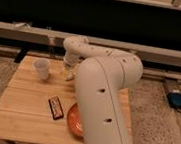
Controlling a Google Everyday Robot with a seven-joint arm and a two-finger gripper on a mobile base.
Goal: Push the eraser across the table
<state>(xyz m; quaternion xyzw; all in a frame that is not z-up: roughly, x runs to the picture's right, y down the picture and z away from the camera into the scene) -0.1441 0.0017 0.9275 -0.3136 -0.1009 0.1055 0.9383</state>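
The eraser (55, 107), a small flat block with a pinkish patterned top and dark edging, lies on the light wooden table (23, 90) near its middle front, just left of the orange plate. My white arm rises from the front right and bends back over the table. My gripper (69, 73) hangs at the far middle of the table, right of the cup and well behind the eraser, apart from it.
A white cup (41, 68) stands at the table's back left. An orange round plate (75, 121) lies at the front, partly hidden by my arm. A blue object (178, 101) lies on the floor at right. A long rail runs behind the table.
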